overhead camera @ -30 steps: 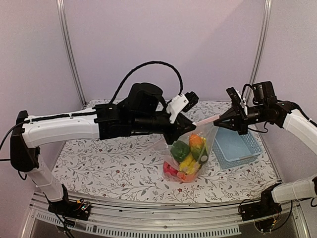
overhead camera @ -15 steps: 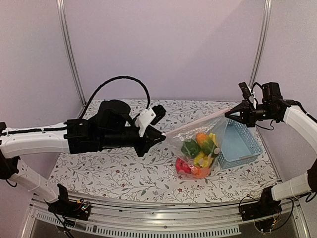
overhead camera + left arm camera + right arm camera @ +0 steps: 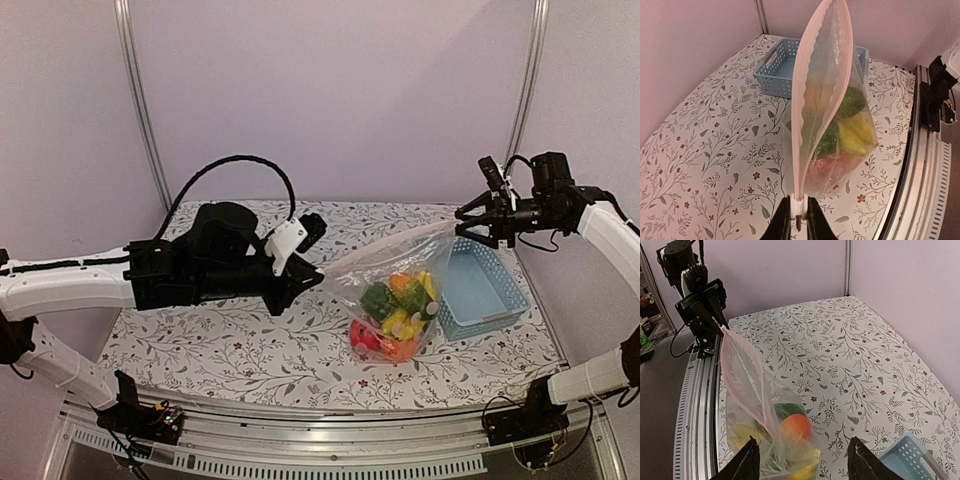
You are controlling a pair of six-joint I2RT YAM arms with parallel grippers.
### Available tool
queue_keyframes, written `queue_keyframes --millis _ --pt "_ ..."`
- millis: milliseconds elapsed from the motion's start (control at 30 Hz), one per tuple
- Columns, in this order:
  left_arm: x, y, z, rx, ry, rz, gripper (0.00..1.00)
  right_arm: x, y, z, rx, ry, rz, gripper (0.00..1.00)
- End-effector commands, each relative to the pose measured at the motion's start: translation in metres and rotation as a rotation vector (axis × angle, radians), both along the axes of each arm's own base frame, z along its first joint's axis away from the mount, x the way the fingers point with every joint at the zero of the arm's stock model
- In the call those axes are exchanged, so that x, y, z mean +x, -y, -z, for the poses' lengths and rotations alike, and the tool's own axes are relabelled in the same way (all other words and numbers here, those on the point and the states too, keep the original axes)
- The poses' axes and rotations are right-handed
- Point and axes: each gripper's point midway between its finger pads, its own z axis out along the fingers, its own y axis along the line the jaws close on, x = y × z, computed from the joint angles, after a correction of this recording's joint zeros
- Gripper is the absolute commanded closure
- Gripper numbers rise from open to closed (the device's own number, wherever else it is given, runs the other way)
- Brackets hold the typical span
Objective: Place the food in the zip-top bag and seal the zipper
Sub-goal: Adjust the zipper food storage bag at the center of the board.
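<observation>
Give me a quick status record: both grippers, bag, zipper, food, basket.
zip-top bag: hangs from the left gripper, sagging to the table
zipper: lips bowed apart, unsealed
left gripper: shut on the zipper end
right gripper: open at the bag's other corner, not clamping it
food: all visible pieces inside the bag
basket: right of the bag, no food seen inside

And the right gripper has just sprung its jaws apart, letting go of the zip-top bag at its corner; the left gripper has hauled its end back leftward.
</observation>
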Motion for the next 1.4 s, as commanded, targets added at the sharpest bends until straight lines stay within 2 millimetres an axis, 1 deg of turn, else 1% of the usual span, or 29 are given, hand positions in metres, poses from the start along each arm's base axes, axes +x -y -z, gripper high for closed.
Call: queue_keyframes --millis 0,133,233,333,467,533,567,633,667,700,733,767,833,900,933,1000,1067,1133,1200,1267,1333,1367 --pt "0.005 0.01 -0.01 0.025 0.021 0.035 0.89 -0.017 -0.022 -0.015 -0.22 0.184 -0.033 0.36" --pt "0.004 0.023 -0.019 0.007 0.039 0.074 0.87 -0.032 -0.044 -0.024 -0.319 0.293 -0.085 0.28" --pt "0.0 0.032 -0.029 -0.012 0.065 0.099 0.86 -0.042 -0.063 -0.024 -0.36 0.329 -0.142 0.24" --pt "-0.007 0.039 -0.044 -0.044 0.101 0.13 0.85 -0.049 -0.083 -0.016 -0.406 0.336 -0.206 0.2" --pt "-0.015 0.045 -0.055 -0.063 0.128 0.168 0.83 -0.06 -0.109 -0.009 -0.442 0.327 -0.291 0.18" --pt "-0.015 0.044 -0.058 -0.062 0.134 0.158 0.83 -0.066 -0.123 0.001 -0.468 0.305 -0.34 0.17" --pt "-0.016 0.041 -0.057 -0.062 0.13 0.148 0.83 -0.068 -0.126 0.006 -0.488 0.297 -0.355 0.17" --pt "-0.016 0.034 -0.055 -0.077 0.111 0.115 0.83 -0.075 -0.133 0.024 -0.545 0.278 -0.392 0.16" --pt "-0.017 0.028 -0.052 -0.085 0.106 0.097 0.83 -0.077 -0.135 0.035 -0.579 0.274 -0.401 0.19" --pt "-0.02 0.022 -0.048 -0.106 0.078 0.081 0.82 -0.078 -0.135 0.044 -0.611 0.269 -0.401 0.24" --pt "-0.024 0.017 -0.045 -0.118 0.074 0.078 0.81 -0.078 -0.136 0.052 -0.629 0.254 -0.404 0.32" --pt "-0.029 0.01 -0.039 -0.145 0.041 0.06 0.8 -0.081 -0.136 0.057 -0.637 0.23 -0.413 0.42" --pt "-0.036 -0.003 -0.028 -0.183 0.009 0.029 0.79 -0.089 -0.133 0.064 -0.649 0.187 -0.445 0.59" --pt "-0.043 -0.015 -0.012 -0.207 -0.029 0.01 0.76 -0.091 -0.132 0.065 -0.648 0.183 -0.457 0.79" --pt "-0.046 -0.017 -0.009 -0.235 -0.03 0.006 0.75 -0.091 -0.131 0.063 -0.646 0.189 -0.451 0.83" --pt "-0.055 -0.019 0.004 -0.251 -0.027 0.021 0.7 -0.09 -0.131 0.057 -0.633 0.214 -0.438 0.87" --pt "-0.063 -0.015 0.007 -0.289 0.024 0.047 0.62 -0.091 -0.13 0.048 -0.609 0.243 -0.431 0.91" --pt "-0.065 -0.007 0.008 -0.307 0.081 0.062 0.57 -0.095 -0.131 0.04 -0.583 0.257 -0.437 0.92" --pt "-0.061 0.006 0.009 -0.306 0.131 0.07 0.53 -0.1 -0.131 0.036 -0.569 0.243 -0.453 0.92" --pt "-0.058 0.021 0.011 -0.29 0.164 0.077 0.52 -0.104 -0.132 0.035 -0.563 0.216 -0.47 0.9" --pt "-0.049 0.034 0.009 -0.268 0.215 0.053 0.52 -0.107 -0.132 0.036 -0.562 0.188 -0.488 0.88" --pt "-0.044 0.037 0.012 -0.256 0.231 0.034 0.52 -0.107 -0.133 0.036 -0.562 0.182 -0.491 0.88"
